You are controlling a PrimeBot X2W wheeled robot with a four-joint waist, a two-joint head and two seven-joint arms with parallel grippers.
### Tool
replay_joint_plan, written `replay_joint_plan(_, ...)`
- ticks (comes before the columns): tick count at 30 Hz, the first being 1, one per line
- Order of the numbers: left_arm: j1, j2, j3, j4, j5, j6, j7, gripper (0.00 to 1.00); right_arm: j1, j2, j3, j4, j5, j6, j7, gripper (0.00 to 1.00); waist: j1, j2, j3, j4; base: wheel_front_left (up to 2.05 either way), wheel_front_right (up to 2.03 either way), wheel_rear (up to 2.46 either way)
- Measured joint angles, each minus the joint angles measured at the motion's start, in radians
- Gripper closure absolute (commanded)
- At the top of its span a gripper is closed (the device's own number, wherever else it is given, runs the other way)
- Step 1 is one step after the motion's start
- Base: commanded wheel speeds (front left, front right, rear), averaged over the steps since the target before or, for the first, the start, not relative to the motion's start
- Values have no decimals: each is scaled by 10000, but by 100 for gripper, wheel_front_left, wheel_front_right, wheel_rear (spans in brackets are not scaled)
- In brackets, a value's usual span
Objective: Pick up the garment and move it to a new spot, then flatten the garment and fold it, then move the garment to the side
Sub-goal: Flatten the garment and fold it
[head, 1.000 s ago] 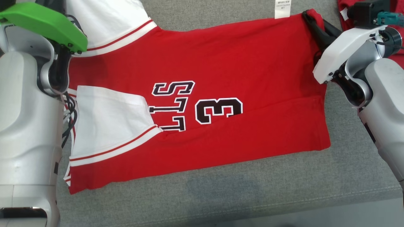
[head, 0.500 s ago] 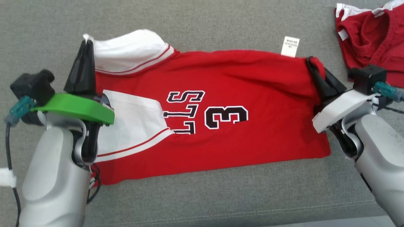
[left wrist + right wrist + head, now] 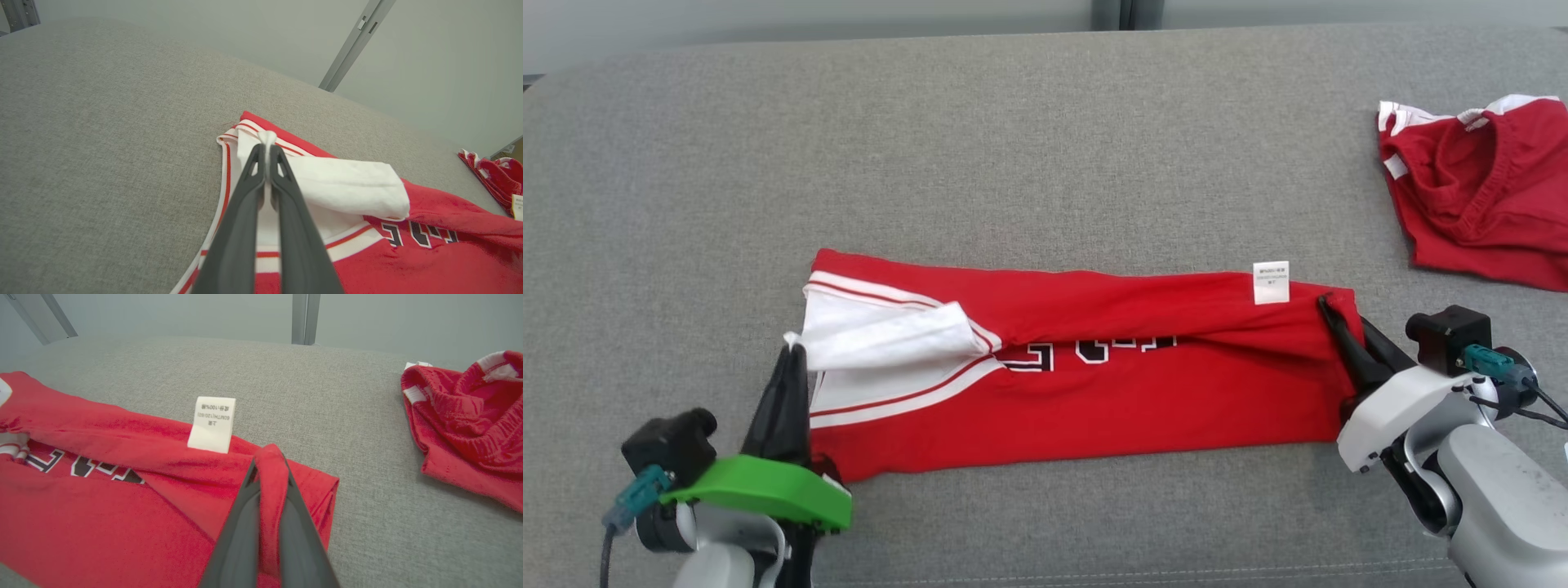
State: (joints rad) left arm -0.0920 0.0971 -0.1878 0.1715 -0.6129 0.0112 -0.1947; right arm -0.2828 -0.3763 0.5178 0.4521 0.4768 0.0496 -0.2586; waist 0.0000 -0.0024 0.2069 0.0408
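**Jersey pinched at both ends, lying along the near tabletop**

Tabletop (image 3: 1029,147), covered in grey fabric. Red jersey (image 3: 1094,408) lies on its near half, long axis left to right, as a narrow band.

Far long edge is raised and rolled toward the near side. This fold hides the upper part of the black-and-white lettering (image 3: 1086,353). Only the bottoms of the characters show.

Left end: white sleeve (image 3: 890,339) with red-and-white trim. Left gripper (image 3: 791,353), jaws clenched on a small tuft of the white sleeve cloth. In the left wrist view the tuft pokes out just beyond the tips of the left gripper (image 3: 267,148).

Right end: right gripper (image 3: 1330,304), jaws clenched on the far right corner of the red hem. In the right wrist view a ridge of red cloth is squeezed between the two fingers of the right gripper (image 3: 269,459) and runs down between them.

White care label (image 3: 1271,282) stands at the far edge, just left of the right grip.

Second red garment (image 3: 1478,196), with white trim, lies crumpled at the far right, well apart from the jersey.
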Motion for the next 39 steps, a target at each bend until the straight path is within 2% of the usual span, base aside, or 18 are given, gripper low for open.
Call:
replay_joint_plan(3, 632, -96, -130, -228, -59, 10, 201, 100, 187, -23, -10, -234, -291, -79, 10, 100, 0, 0, -198, 65, 0, 0, 0)
replay_joint_plan(4, 799, -117, -163, -274, -130, 10, 282, 100, 259, -15, -4, -270, -430, -86, 10, 93, 0, 0, -248, 78, 0, 0, 0)
replay_joint_plan(5, 943, -119, -198, -305, -186, 12, 318, 100, 321, -15, 4, -299, -566, -88, 12, 83, 0, 0, -289, 85, 0, 0, 0)
replay_joint_plan(6, 1041, -113, -242, -332, -186, 13, 376, 100, 366, -25, 25, -313, -669, -88, 12, 64, 0, 0, -321, 85, 0, 0, 0)
replay_joint_plan(8, 1159, -113, -374, -477, -228, 29, 512, 100, 469, -44, 36, -474, -897, -90, 13, 42, 0, 0, -343, 59, 0, 0, 0)
replay_joint_plan(9, 1170, -119, -424, -523, -274, 38, 573, 100, 490, -50, 21, -543, -999, -96, 13, 21, 0, 0, -336, 47, 0, 0, 0)
replay_joint_plan(10, 1170, -119, -424, -523, -274, 38, 573, 85, 490, -50, 21, -543, -999, -96, 13, 5, 0, 0, -336, 47, 0, 0, 0)
replay_joint_plan(11, 1181, -119, -430, -537, -278, 77, 608, 71, 494, -71, 38, -610, -1145, -163, 13, 0, 0, 0, -329, 32, 0, 0, 0)
replay_joint_plan(12, 1234, -107, -393, -566, -280, 102, 619, 58, 493, -105, 96, -681, -1325, -163, 13, 0, 0, 0, -325, 8, 0, 0, 0)
replay_joint_plan(14, 1412, -79, -357, -623, -349, 127, 698, 0, 523, -169, 194, -794, -1611, -159, 13, 0, 0, 0, -315, -64, 0, 0, 0)
replay_joint_plan(19, 1912, 4, -38, -905, -370, 343, 700, 0, 1091, -508, 343, -922, -2232, -180, 12, 0, 0, 0, -286, -275, 0, 0, 0)
replay_joint_plan(24, 1938, 211, 533, -1639, -399, 437, 286, 0, 1720, -477, 61, -917, -2209, -357, 13, 0, 0, 0, -288, -494, 0, 0, 0)
replay_joint_plan(29, 1894, 192, 587, -2395, -303, 464, -59, 0, 1881, -481, -353, -1124, -2199, -435, 12, 0, 0, 0, -345, -710, 0, 0, 0)
replay_joint_plan(34, 1779, 98, 474, -2811, -240, 464, -171, 0, 1975, -280, -1271, -1467, -1434, -525, 13, 0, 0, 0, -479, -864, 0, 0, 0)
replay_joint_plan(39, 1778, -58, -54, -2972, -107, 460, -171, 0, 1964, 86, -1783, -1616, -654, -366, 12, 0, 0, 0, -604, -959, 0, 0, 0)
